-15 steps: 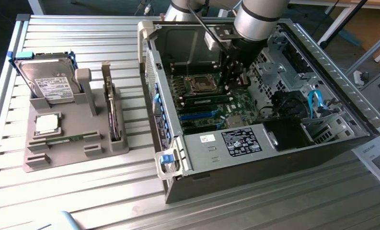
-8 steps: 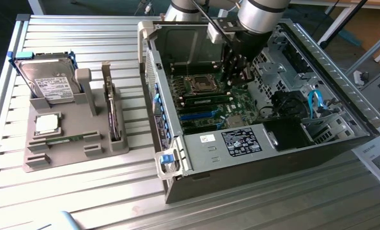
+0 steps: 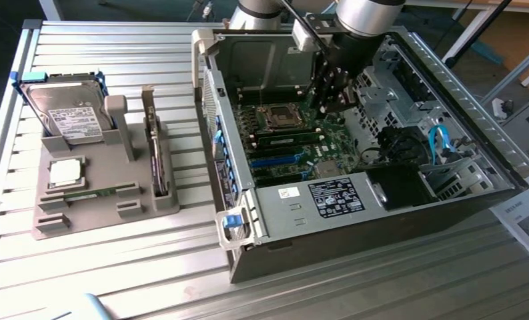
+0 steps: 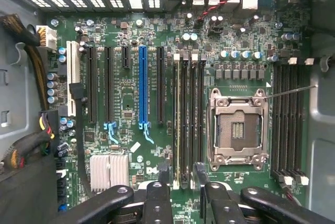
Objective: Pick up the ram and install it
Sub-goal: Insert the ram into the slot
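Two black fingers (image 4: 157, 203) of the one gripper (image 4: 180, 177) stood a little apart, holding nothing, over the motherboard (image 4: 125, 103). One ram (image 4: 178, 124) sat in one of four slots beside the empty processor socket (image 4: 238, 124), inside one open computer case (image 3: 282, 213). One hard drive (image 3: 69, 113) and one processor chip (image 3: 66, 172) rested on a gray holder (image 3: 77, 223) on the slatted metal table (image 3: 113, 273). A desk leg (image 3: 471, 27) showed beyond.

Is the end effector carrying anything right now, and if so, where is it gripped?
Nothing is held. The end effector stands open, with nothing between its fingers, over the memory slots.
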`<state>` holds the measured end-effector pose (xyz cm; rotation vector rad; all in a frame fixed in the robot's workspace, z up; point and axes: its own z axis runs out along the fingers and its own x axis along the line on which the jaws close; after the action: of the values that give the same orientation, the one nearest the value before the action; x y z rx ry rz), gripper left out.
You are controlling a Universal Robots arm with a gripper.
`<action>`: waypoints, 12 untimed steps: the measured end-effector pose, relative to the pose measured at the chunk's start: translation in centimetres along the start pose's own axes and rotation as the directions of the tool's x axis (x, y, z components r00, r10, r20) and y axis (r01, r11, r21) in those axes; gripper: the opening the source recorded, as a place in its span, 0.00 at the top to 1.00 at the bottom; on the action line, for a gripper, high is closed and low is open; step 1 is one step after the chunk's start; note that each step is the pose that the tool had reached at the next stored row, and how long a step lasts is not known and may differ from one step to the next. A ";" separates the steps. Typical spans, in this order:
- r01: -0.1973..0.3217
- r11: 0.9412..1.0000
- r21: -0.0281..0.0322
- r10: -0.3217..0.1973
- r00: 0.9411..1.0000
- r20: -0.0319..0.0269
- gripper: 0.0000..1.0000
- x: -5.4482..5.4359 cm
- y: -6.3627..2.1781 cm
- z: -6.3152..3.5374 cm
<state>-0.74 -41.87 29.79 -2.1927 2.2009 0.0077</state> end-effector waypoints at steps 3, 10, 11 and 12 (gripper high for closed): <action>0.000 1.000 0.000 0.000 1.000 0.000 0.69 0.0 -0.06 -0.55; 0.000 1.000 -0.001 0.000 1.000 -0.001 0.69 0.0 -0.19 -1.63; 0.000 1.000 -0.001 0.000 1.000 -0.001 0.69 0.0 -0.20 -1.75; 0.000 1.000 -0.001 0.000 1.000 -0.001 0.69 -0.1 -0.21 -1.84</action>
<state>-0.57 -41.87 31.64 -2.1937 2.2019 0.0076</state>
